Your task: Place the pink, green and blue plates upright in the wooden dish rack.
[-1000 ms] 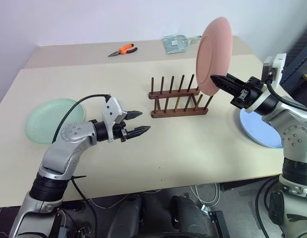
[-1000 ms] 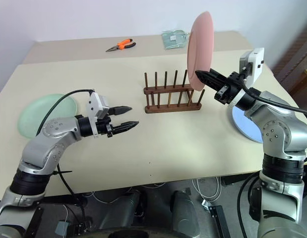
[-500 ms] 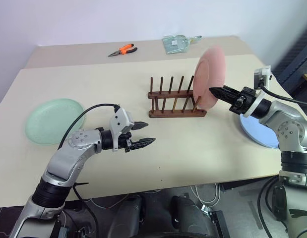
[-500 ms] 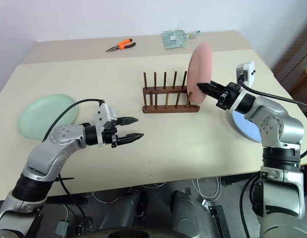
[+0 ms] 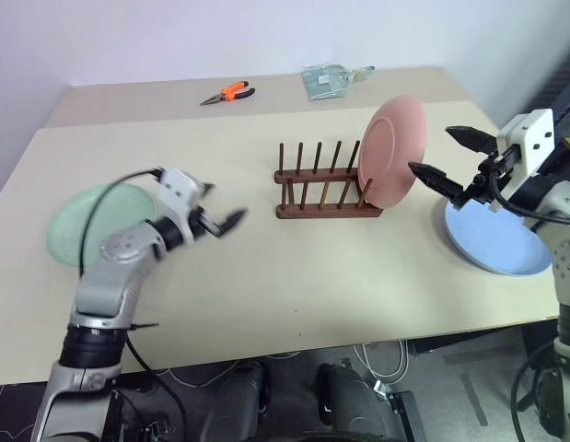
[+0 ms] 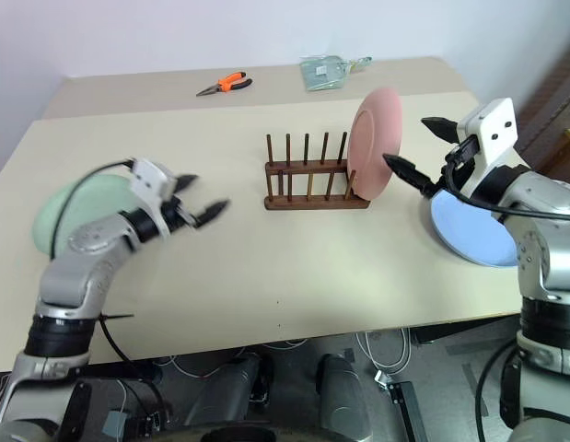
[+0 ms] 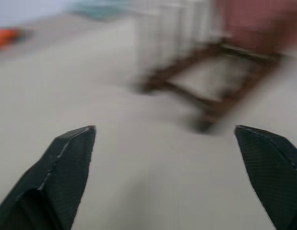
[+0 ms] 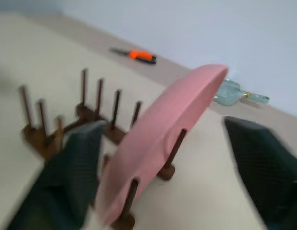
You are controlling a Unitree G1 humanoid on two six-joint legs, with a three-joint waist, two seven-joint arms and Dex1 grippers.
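Pink plate [image 5: 391, 153]: stood on edge in the end slot of the wooden dish rack [image 5: 323, 180] at the rack's 3 o'clock end, leaned against the pegs, held by nothing.
Green plate [image 5: 93, 221]: laid flat near the table's 9 o'clock edge, well apart from the rack.
Blue plate [image 5: 497, 241]: laid flat at the table's 3 o'clock edge, partly under the right arm.
Key relation: the green plate is found just behind the left gripper [image 5: 217, 220], toward 9 o'clock, while the fingers are aimed toward 3 o'clock at the rack; being round, the plate offers no long axis, so any rim point can be taken.
Nearer arm: the left for the green plate, the right for the blue one.
Left gripper fingers: spread wide, nothing between them.
Right gripper [image 5: 445, 157]: fingers spread wide, just beside the pink plate's rim at its 3 o'clock, not touching it.
Left arm pose: forearm held low over the table, gripper level.
Judged next need: the left gripper would have to be turned back toward 9 o'clock to reach the green rim.
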